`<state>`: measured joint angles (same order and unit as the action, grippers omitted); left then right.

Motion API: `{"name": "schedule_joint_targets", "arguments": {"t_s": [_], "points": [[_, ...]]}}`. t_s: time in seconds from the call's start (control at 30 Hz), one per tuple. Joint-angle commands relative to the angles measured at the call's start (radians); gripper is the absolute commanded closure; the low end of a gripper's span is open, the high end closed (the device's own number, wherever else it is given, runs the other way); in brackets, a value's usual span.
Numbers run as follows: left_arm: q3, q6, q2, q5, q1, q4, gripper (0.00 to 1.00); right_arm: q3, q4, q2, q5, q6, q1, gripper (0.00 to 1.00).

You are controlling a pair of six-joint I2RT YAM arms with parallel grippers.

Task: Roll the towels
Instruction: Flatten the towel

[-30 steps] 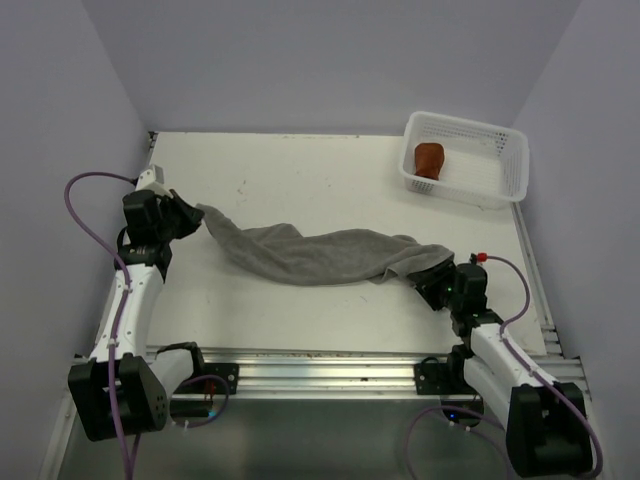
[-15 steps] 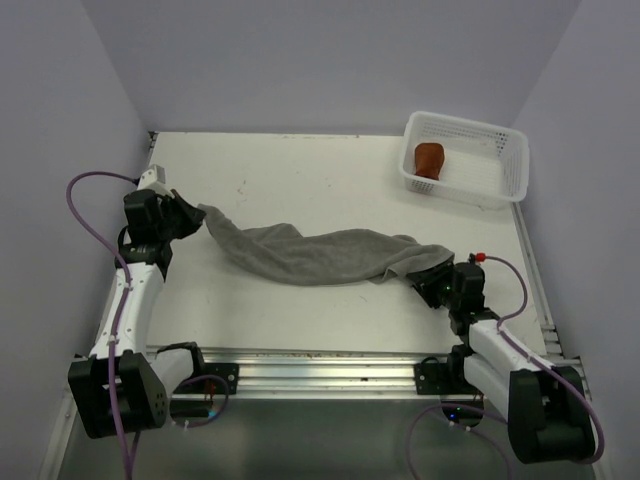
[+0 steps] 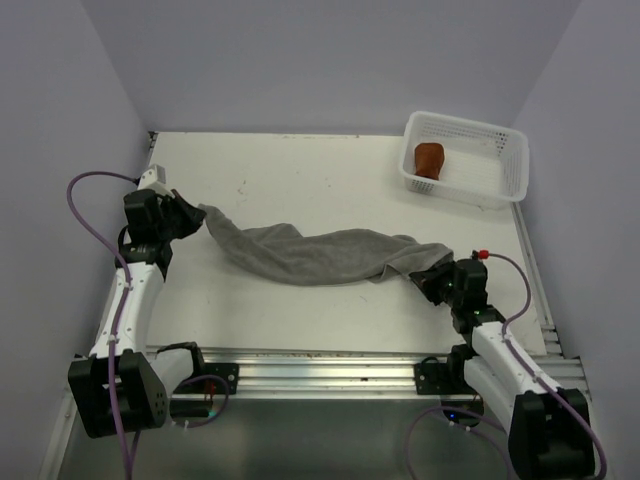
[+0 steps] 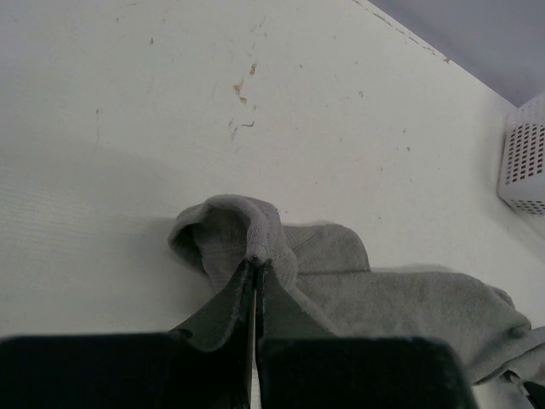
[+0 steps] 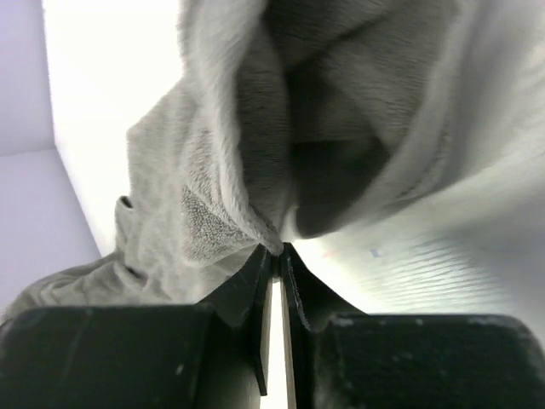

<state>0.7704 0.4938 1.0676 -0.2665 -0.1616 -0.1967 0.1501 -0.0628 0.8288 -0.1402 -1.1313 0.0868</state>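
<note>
A grey towel (image 3: 315, 255) lies stretched and bunched across the table between both arms. My left gripper (image 3: 198, 218) is shut on its left corner; in the left wrist view the towel (image 4: 358, 281) folds up out of the left gripper (image 4: 255, 262). My right gripper (image 3: 432, 272) is shut on the towel's right end; in the right wrist view the cloth (image 5: 238, 162) hangs from the right gripper (image 5: 278, 252), pinched at its tips. A rust-brown towel (image 3: 430, 159), rolled into a stub, sits in the white mesh basket (image 3: 500, 185).
The basket stands at the table's back right corner, and its side (image 4: 524, 166) shows at the right edge of the left wrist view. Purple walls close in the table on three sides. A metal rail (image 3: 320, 365) runs along the near edge.
The right gripper's jaws have closed onto the towel's right end. The right arm shifted slightly; the towel and left arm hold still.
</note>
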Motion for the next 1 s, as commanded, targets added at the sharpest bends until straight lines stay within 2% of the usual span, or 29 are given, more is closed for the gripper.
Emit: {"name": "schedule_joint_targets", "arguments": {"t_s": [0.0, 0.13, 0.37, 0.47, 0.7, 0.83, 0.97], "points": [[0.004, -0.012, 0.006, -0.013, -0.003, 0.040, 1.00, 0.112, 0.173, -0.060, 0.022, 0.004, 0.005, 0.91], [0.010, -0.017, 0.008, -0.002, -0.004, 0.033, 1.00, 0.196, 0.253, -0.060, -0.002, 0.010, 0.004, 1.00], [0.032, 0.012, 0.028, 0.030, -0.001, 0.019, 1.00, 0.397, 0.391, -0.017, 0.014, 0.068, -0.001, 1.00], [0.107, 0.055, 0.072, 0.020, -0.009, -0.032, 1.00, 0.500, 0.420, 0.032, 0.002, 0.090, -0.030, 1.00], [0.286, 0.152, 0.190, -0.092, -0.108, -0.102, 1.00, 0.693, 0.403, 0.170, -0.123, 0.081, -0.206, 1.00], [0.394, 0.186, 0.236, -0.140, -0.174, -0.136, 1.00, 0.815, 0.368, 0.254, -0.278, 0.021, -0.343, 1.00], [0.474, 0.209, 0.259, -0.172, -0.222, -0.168, 1.00, 0.922, 0.373, 0.329, -0.341, -0.002, -0.406, 1.00]]}}
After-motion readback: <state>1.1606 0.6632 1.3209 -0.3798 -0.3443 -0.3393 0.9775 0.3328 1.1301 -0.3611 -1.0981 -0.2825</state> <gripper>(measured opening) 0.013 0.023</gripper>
